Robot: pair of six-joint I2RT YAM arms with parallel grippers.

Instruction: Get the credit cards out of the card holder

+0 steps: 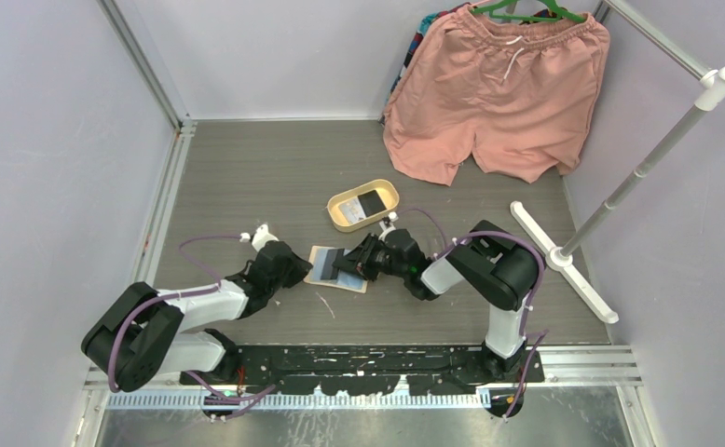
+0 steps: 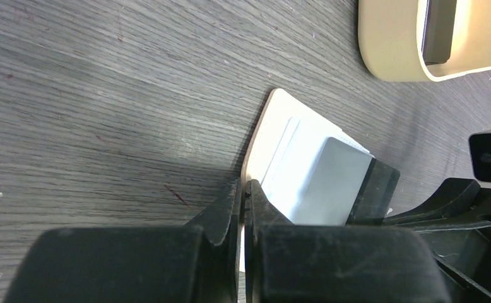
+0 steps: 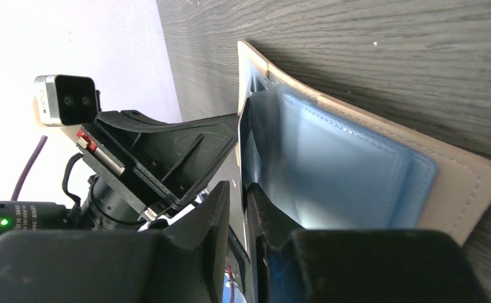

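1. The card holder (image 1: 326, 270) lies open on the tabletop between the arms; one black card (image 1: 370, 200) is already in the oval tray (image 1: 338, 212)
2. Left end effector (image 2: 243, 189) is fully closed at the holder's edge
3. Right end effector (image 3: 238, 196) is almost closed on a dark card (image 2: 378, 189), which is partly out
4. A pale grey card (image 2: 328, 183) is not yet taken out

Your top camera sits high up behind the arms (image 1: 200, 303) and looks down on the whole table (image 1: 247, 177) from far away. Each wrist camera sits low, very close behind its own fingers (image 2: 218, 214), and the two look across the table at each other. All three see the card holder (image 3: 464, 180) and the dark card (image 2: 378, 186).
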